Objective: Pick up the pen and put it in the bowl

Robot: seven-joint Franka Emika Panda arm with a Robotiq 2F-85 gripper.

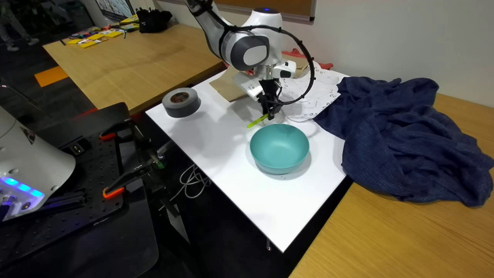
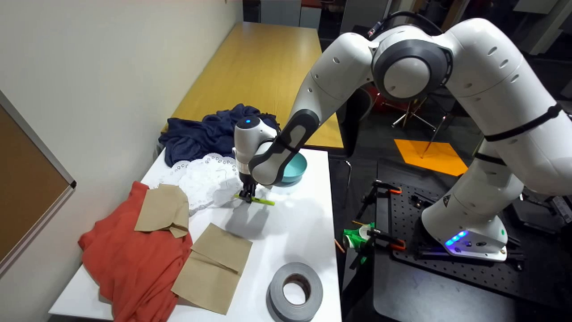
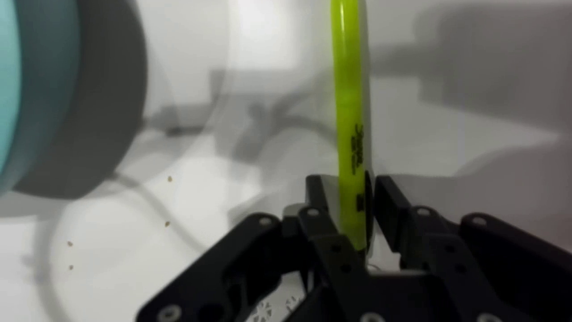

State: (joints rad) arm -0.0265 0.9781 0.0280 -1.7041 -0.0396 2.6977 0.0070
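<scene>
The yellow-green pen (image 1: pixel 256 121) lies on the white table beside the bowl. It also shows in an exterior view (image 2: pixel 263 201) and in the wrist view (image 3: pixel 348 98). The teal bowl (image 1: pixel 279 148) stands upright close to the pen. In an exterior view the bowl (image 2: pixel 295 168) is partly hidden by the arm. The bowl's edge (image 3: pixel 44 89) shows at the left of the wrist view. My gripper (image 3: pixel 350 188) is around one end of the pen. Its fingers stand on both sides, with a gap between the pen and the left finger. It also shows low over the table in both exterior views (image 1: pixel 271 114) (image 2: pixel 247 196).
A grey tape roll (image 1: pixel 181 102) stands on the white table. Brown paper (image 2: pixel 216 268), a white doily (image 2: pixel 208 179) and a red cloth (image 2: pixel 134 259) lie along the wall side. A dark blue cloth (image 1: pixel 405 143) lies at the table's end, past the bowl.
</scene>
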